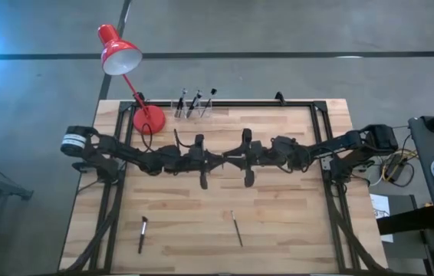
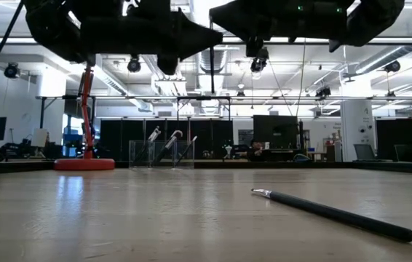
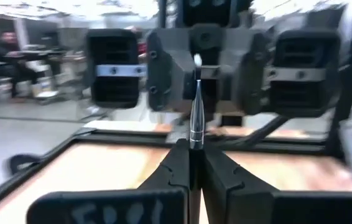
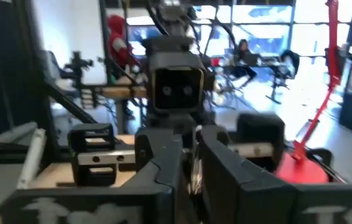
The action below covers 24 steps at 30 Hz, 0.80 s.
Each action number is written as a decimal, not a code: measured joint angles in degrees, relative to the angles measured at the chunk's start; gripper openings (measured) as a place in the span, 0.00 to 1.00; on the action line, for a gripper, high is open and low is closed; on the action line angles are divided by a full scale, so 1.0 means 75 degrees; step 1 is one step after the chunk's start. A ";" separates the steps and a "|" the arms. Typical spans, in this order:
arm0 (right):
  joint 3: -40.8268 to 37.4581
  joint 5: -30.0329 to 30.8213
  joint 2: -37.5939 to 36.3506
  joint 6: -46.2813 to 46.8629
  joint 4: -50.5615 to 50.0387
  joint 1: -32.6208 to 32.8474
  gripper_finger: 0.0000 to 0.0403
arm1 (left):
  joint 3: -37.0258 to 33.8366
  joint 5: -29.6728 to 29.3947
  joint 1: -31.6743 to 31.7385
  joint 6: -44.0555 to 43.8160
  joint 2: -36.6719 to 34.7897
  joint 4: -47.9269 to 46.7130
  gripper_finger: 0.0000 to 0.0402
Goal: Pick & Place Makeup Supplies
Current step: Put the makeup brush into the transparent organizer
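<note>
My left gripper [image 1: 218,159] [image 3: 196,163] is shut on a thin dark makeup brush [image 3: 196,106] in mid-air over the table's middle. The brush stands upright in front of my right gripper [image 1: 238,159] [image 4: 193,167]. That gripper faces it, its fingers a narrow gap apart on either side of the brush's pale thin end [image 3: 197,60]; no touch shows. Two more brushes [image 1: 143,234] [image 1: 236,228] lie flat on the wood near the front; one also shows in the low view [image 2: 333,212]. Several brushes stand in a clear holder [image 1: 194,103] [image 2: 164,150] at the far edge. My left gripper pinches the brush between its two fingers just behind the silvery band [image 3: 196,135]. The fingers lie level, coming from the table's left, across the brush. The brush sticks out above and below the fingertips, upright and clear of the table.
A red desk lamp [image 1: 120,50] stands on its round base [image 1: 149,119] [image 2: 84,164] at the far left, beside the holder. A dark frame [image 1: 320,138] runs round the table's edges. Bare wood lies between the two loose brushes and the arms.
</note>
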 joint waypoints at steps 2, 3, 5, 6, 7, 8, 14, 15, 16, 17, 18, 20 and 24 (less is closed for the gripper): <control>0.0000 0.0269 -0.0137 -0.0020 -0.0386 -0.0003 0.18 | 0.0045 -0.0480 0.0002 0.0140 -0.0190 -0.0544 0.03; 0.0000 0.0353 -0.0238 -0.0066 -0.0676 -0.0024 0.20 | 0.0079 -0.0778 0.0014 0.0155 -0.0308 -0.0859 0.03; -0.0006 0.0375 -0.0537 -0.0212 -0.1366 -0.0086 0.24 | 0.0130 -0.1344 0.0122 0.0138 -0.0594 -0.1434 0.03; -0.0006 0.0478 -0.0679 -0.0284 -0.1652 -0.0119 0.25 | 0.0155 -0.1572 0.0200 0.0108 -0.0754 -0.1739 0.03; -0.0006 0.0607 -0.0859 -0.0365 -0.1966 -0.0164 0.25 | 0.0165 -0.1752 0.0295 0.0064 -0.0899 -0.1997 0.03; -0.0009 0.0765 -0.1042 -0.0488 -0.2346 -0.0225 0.26 | 0.0170 -0.1929 0.0415 -0.0020 -0.1047 -0.2238 0.03; -0.0141 0.2014 -0.1583 -0.1116 -0.3042 -0.0652 0.16 | 0.0195 -0.2354 0.1695 -0.0707 -0.1334 -0.3317 0.03; -0.0178 0.2056 -0.1611 -0.1150 -0.3044 -0.0745 0.14 | 0.0246 -0.2307 0.1959 -0.0743 -0.1230 -0.3333 0.03; -0.0188 0.2072 -0.1609 -0.1146 -0.3038 -0.0839 0.11 | 0.0337 -0.2186 0.2215 -0.0751 -0.1125 -0.3328 0.03; -0.0219 0.2082 -0.1608 -0.1139 -0.3024 -0.0926 0.08 | 0.0434 -0.2135 0.2467 -0.0736 -0.1011 -0.3353 0.03; -0.0255 0.2102 -0.1599 -0.1138 -0.3045 -0.0996 0.06 | 0.0561 -0.2087 0.2730 -0.0720 -0.0899 -0.3442 0.03; -0.0291 0.2123 -0.1537 -0.1141 -0.3032 -0.1076 0.03 | 0.0936 -0.1969 0.3287 -0.0744 -0.0658 -0.3705 0.03; -0.0312 0.2096 -0.1486 -0.1218 -0.3042 -0.1113 0.02 | 0.1794 -0.1560 0.4110 -0.0892 -0.0082 -0.4485 0.03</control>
